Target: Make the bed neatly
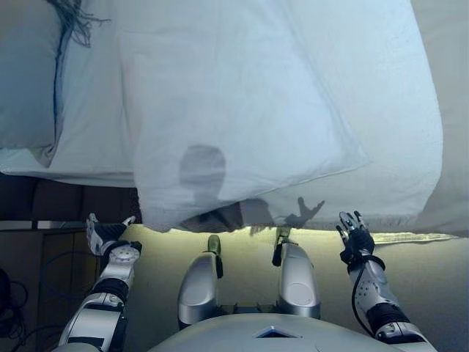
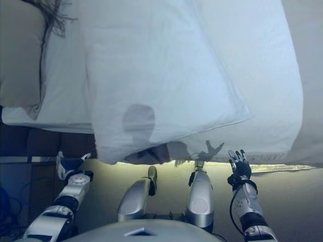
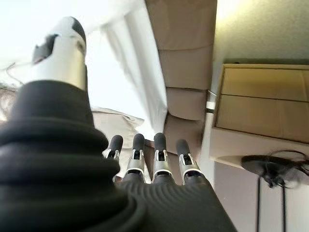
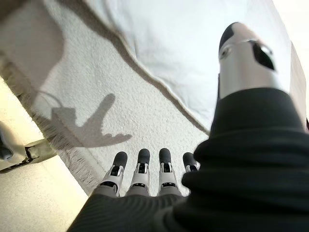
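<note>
Bed lies with its white duvet overhanging; both hands' fingers are straight, holding nothing.

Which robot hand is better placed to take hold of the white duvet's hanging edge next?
Probably the left robot hand: open, just beside the duvet edge. The right robot hand, also open, sits farther along the bed, off the cloth.

No readable text, label, number or sign shows anywhere in these views, neither on the bedding nor on the furniture beside the bed.
</note>
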